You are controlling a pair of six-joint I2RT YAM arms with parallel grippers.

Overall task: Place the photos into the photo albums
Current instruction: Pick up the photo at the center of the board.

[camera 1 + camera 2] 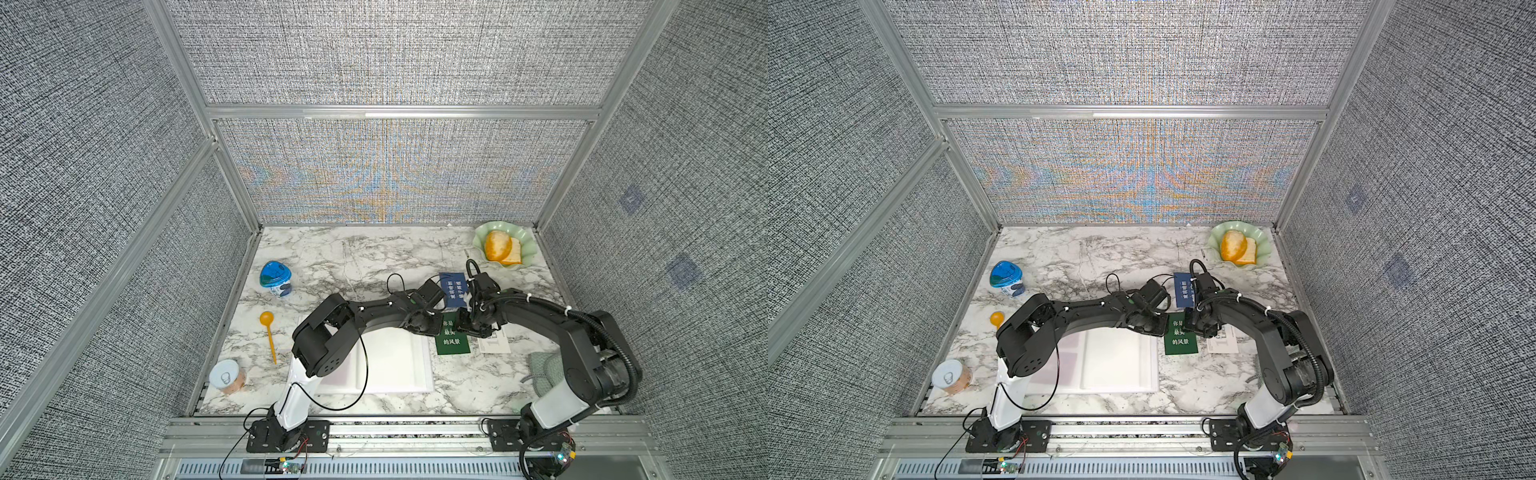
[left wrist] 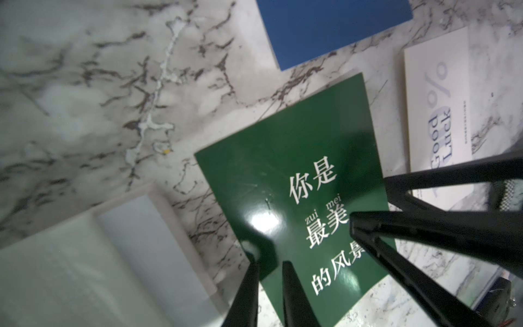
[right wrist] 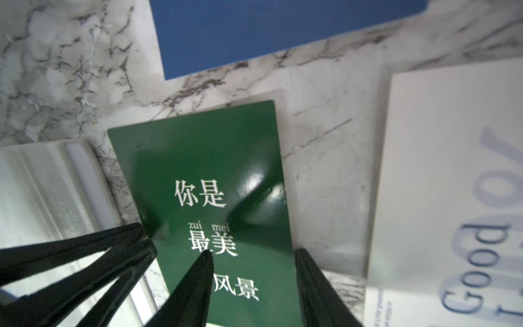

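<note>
A green photo point(image 1: 453, 343) point(image 1: 1180, 343) with white Chinese text lies flat just right of the open white photo album point(image 1: 399, 361) point(image 1: 1113, 357). My left gripper point(image 2: 268, 259) stands with a narrow gap over the green photo's point(image 2: 297, 170) album-side edge, one tip on it and one just off it. My right gripper point(image 3: 253, 253) is open over the green photo point(image 3: 203, 158), with one tip on the print and one at the far edge. A blue photo point(image 1: 453, 286) point(image 3: 268, 28) lies behind. A white "Good Luck" photo point(image 2: 435, 113) point(image 3: 452, 198) lies to the right.
A blue-lidded cup point(image 1: 275, 278), an orange spoon point(image 1: 268, 332) and a tin can point(image 1: 226, 376) stand on the left of the marble table. A green plate point(image 1: 523, 245) with bread sits at the back right. A greenish cloth point(image 1: 544, 365) lies under the right arm.
</note>
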